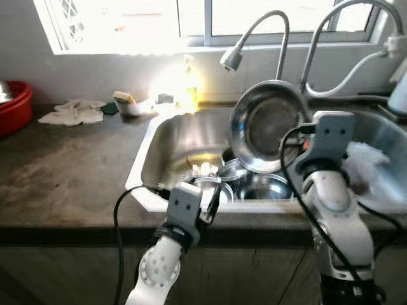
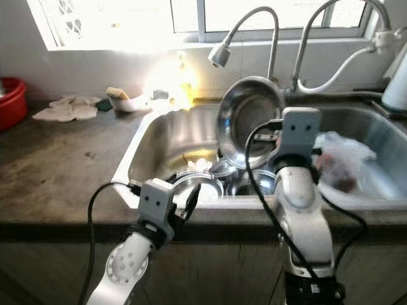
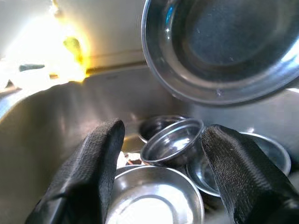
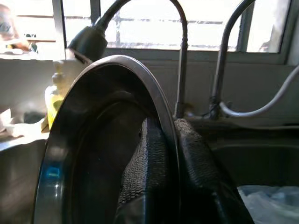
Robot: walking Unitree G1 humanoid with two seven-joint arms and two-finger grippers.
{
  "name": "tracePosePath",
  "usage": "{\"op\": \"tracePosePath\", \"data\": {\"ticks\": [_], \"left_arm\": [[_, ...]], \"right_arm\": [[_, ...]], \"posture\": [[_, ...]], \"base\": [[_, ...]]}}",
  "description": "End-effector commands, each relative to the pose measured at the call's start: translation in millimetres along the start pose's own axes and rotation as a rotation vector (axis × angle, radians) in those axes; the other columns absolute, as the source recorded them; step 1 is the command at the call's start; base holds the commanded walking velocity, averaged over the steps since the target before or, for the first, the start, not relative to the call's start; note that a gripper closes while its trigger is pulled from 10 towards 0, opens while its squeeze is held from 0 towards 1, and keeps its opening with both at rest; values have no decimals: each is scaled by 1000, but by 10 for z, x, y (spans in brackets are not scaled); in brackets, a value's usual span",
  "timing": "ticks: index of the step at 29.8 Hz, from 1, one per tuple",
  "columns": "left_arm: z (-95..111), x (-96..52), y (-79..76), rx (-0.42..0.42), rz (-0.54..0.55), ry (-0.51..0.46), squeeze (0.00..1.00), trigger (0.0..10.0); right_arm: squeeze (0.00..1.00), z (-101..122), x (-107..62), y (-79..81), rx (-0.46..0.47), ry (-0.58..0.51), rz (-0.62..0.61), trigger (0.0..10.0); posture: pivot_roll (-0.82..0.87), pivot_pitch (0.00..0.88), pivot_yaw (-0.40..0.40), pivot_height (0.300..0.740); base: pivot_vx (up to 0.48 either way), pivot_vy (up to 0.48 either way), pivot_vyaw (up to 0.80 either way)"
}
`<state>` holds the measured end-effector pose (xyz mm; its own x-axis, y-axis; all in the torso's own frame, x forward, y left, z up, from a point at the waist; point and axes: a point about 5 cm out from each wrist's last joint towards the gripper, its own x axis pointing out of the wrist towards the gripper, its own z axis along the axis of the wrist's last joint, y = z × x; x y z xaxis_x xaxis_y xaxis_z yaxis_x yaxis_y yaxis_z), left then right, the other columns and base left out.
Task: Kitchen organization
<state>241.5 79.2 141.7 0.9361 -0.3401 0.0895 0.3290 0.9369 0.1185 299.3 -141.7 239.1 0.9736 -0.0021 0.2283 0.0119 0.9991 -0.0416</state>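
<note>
My right gripper [image 4: 166, 128] is shut on the rim of a round steel plate [image 1: 267, 124], one finger on each side, holding it tilted on edge above the sink [image 1: 172, 136]. Under it, several steel bowls lie in the basin: a small bowl [image 3: 170, 142], a wider shallow one [image 3: 154, 196] and another [image 1: 264, 187]. My left gripper [image 3: 163, 128] stands open just over the sink's near rim, its fingers [image 3: 88, 172] apart and pointing at the small bowl, touching nothing.
Two curved faucets [image 1: 254, 32] rise behind the sink under a bright window. A crumpled plastic bag [image 1: 369, 159] lies in the right basin. On the dark counter to the left lie a white cloth [image 1: 73, 111], a small dish with a sponge [image 1: 130, 105] and a red basin [image 1: 13, 105].
</note>
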Motion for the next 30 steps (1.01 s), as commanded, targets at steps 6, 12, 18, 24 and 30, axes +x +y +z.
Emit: {"op": "tracePosePath", "data": {"ticks": [6,12,18,24,30], "left_arm": [[25,4,-52,-10,-14,-6,0,10000],[36,-22,-70,-12,-11,-4,0,10000],[37,-75,-60,-3,22,6,0,10000],[17,-133,-43,14,38,27,0,10000],[1,-202,-38,19,42,46,0,10000]], "right_arm": [[0,-64,178,-138,-24,106,-1,10000],[0,-68,480,-178,19,184,23,10000],[0,-157,719,-171,15,265,66,10000],[0,-310,833,-139,42,366,109,10000],[0,-512,895,-52,93,478,163,10000]], "posture": [[106,17,-27,740],[110,32,-37,740],[117,59,-50,740],[133,77,-60,740],[147,90,-67,740]], "base": [[0,0,0],[0,0,0],[0,0,0],[0,0,0],[0,0,0]]}}
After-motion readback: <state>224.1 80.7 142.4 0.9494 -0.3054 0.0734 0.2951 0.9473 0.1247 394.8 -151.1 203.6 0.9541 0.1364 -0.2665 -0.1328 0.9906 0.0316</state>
